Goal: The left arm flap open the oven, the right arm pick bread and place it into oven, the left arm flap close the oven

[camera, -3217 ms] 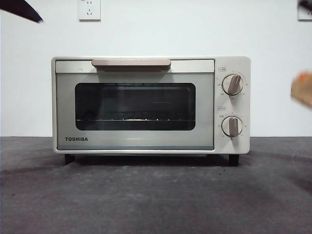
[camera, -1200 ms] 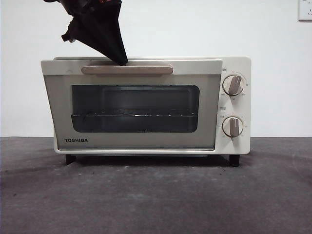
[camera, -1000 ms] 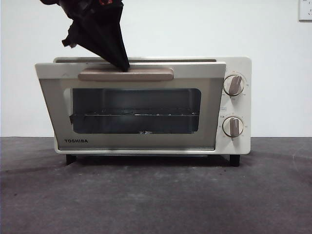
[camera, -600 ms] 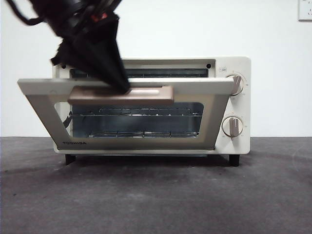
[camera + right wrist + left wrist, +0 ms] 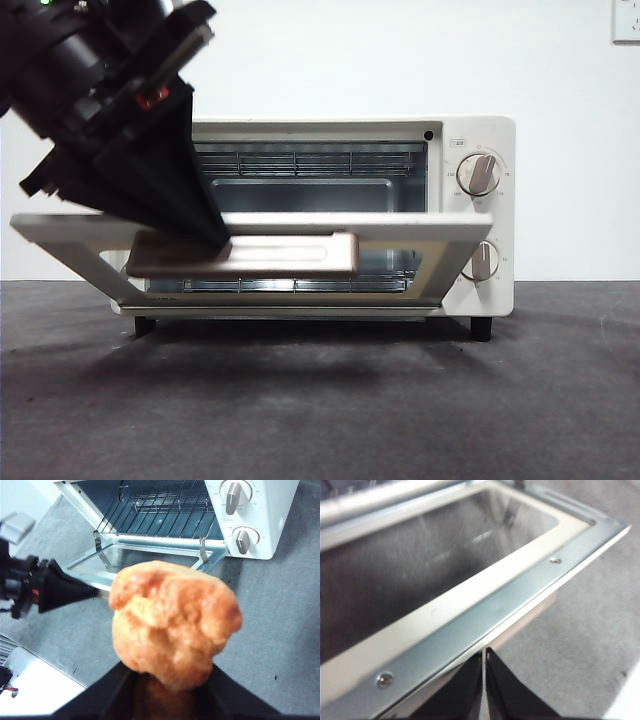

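On the door's handle (image 5: 243, 255) of the oven (image 5: 470, 215) at the table's far edge, the closed left gripper (image 5: 215, 240) is pressed (door nearly flat), while the bread (image 5: 172, 625) is clamped in the right gripper (image 5: 170, 680) above the table.

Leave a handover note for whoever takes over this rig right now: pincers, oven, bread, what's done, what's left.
Left pincer: shut, tips pressing on the oven door handle, door swung most of the way down.
Right pincer: shut on the bread, held in the air above the table, in front of the oven.
Oven rack: nothing on it.
Done: bread picked up, door nearly open.
Left: finish lowering the door, place bread on the rack, then the left arm flaps the door closed.
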You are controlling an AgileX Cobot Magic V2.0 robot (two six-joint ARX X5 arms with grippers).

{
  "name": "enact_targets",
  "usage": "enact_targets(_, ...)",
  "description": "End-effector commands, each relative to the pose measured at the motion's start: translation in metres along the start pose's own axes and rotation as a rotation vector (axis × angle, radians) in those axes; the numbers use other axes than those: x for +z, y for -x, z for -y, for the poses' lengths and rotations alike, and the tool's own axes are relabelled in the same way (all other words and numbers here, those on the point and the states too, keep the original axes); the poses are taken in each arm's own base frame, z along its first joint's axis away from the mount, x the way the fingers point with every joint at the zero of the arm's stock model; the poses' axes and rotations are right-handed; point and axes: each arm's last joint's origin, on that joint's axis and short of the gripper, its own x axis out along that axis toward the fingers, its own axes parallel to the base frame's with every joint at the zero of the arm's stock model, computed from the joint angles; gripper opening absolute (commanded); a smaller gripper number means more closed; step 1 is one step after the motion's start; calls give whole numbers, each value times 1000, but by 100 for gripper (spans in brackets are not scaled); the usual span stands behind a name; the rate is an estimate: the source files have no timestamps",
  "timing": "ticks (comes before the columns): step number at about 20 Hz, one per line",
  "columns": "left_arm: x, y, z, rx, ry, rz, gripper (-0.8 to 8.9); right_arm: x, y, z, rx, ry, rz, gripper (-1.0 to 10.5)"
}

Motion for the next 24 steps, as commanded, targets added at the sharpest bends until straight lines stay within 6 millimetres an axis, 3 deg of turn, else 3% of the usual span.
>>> enact_targets(1, 1, -3, 4, 31, 22, 49, 16, 3, 3, -3, 15, 3, 18, 133)
enact_targets(12, -29, -17, 11, 48, 38, 16, 16, 4, 3, -3, 17, 6, 24, 132)
enact_targets(16, -31, -16, 16, 25, 34, 26, 16, 4, 3, -3, 17, 5, 23, 132)
enact_targets(20, -26, 9, 23, -13, 24, 98, 16, 5, 1, -4, 60, 4, 9, 132)
enact_targets(24, -19, 54, 29, -45, 16, 189, 16, 17, -8, -6, 137, -18, 20, 132)
